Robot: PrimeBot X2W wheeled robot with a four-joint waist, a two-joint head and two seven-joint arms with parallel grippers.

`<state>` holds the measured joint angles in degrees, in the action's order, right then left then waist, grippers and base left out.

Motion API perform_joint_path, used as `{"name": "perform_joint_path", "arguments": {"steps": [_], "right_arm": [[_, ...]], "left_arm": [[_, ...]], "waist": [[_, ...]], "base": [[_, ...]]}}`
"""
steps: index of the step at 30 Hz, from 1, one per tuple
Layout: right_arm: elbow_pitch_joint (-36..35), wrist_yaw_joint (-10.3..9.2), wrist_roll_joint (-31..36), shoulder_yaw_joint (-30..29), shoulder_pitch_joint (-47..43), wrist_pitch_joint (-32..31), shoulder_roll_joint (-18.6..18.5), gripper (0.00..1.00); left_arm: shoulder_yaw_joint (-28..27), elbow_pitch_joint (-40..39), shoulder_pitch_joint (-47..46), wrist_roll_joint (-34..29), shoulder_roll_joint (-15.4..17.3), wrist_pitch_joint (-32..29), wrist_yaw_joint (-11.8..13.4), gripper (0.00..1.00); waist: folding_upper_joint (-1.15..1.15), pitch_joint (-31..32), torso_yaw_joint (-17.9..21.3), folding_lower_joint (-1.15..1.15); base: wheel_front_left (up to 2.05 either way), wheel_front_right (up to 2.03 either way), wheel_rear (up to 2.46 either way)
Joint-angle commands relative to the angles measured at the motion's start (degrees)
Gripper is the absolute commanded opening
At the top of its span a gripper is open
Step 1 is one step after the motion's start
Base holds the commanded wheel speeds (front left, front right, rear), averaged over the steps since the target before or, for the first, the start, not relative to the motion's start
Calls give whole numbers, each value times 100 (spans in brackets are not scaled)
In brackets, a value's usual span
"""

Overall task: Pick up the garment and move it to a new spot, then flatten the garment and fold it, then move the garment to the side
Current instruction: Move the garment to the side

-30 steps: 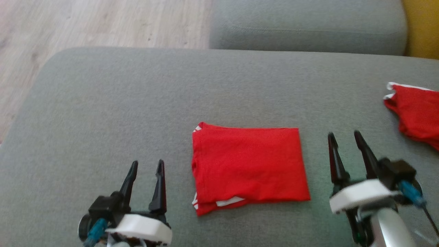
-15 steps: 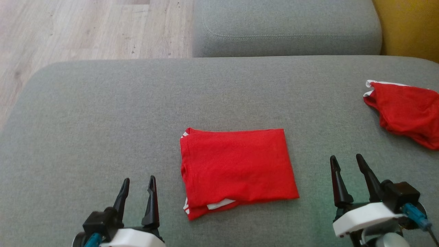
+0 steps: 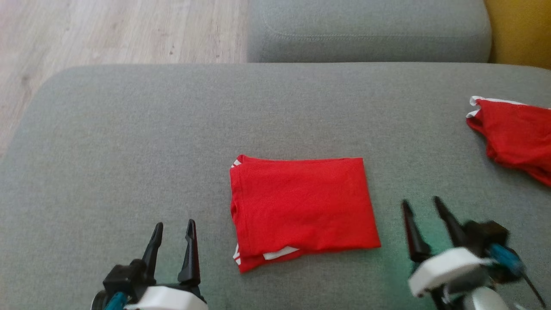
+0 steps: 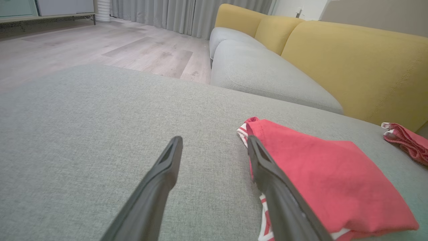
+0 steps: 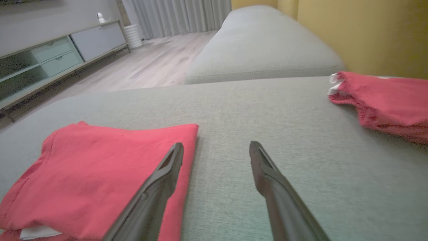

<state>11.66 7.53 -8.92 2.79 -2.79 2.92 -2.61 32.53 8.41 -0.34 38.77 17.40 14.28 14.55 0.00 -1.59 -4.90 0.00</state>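
At the lower left of the grey cushion, the left gripper is kept where it was, fingers apart and empty. The folded red garment is laid flat at the cushion's middle. The right gripper, fingers apart, is seen shifted closer to the garment's right edge.

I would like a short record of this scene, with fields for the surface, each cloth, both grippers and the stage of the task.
surface: grey sofa cushion
garment: red garment, folded into a rectangle, lying flat near the middle
other cloth: second red cloth, bunched, at the right edge, apart from the garment
left gripper: jaws open, empty, left of the garment
right gripper: jaws open, empty, right of the garment
stage: folded; not yet moved aside
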Motion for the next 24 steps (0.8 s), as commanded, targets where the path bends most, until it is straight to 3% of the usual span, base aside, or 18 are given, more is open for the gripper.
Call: {"name": "perform_joint_path", "arguments": {"steps": [1,12,22,23,24], "right_arm": [[-158,-4,-25,247,418,-145,-27,100],[207,-4,134,543,1452,-2482,-28,100],[520,-4,-132,417,1636,-3600,-153,100],[549,-4,-237,391,1622,-3678,-148,98],[569,-4,-367,371,1607,-3744,-137,75]], "left_arm": [[-249,-152,-271,-53,21,67,-16,100],[-387,-198,-443,-114,-208,71,-104,100],[-672,-60,-429,-334,-537,71,-336,100],[-695,-44,-422,-361,-561,71,-358,100],[-716,-27,-415,-386,-583,71,-378,100]], "waist": [[0,-57,-22,0],[0,-435,-347,0],[0,-633,-674,0],[0,-633,-684,0],[0,-628,-690,0]], "base": [[0,0,0],[0,0,0],[0,0,0],[0,0,0],[0,0,0]]}}
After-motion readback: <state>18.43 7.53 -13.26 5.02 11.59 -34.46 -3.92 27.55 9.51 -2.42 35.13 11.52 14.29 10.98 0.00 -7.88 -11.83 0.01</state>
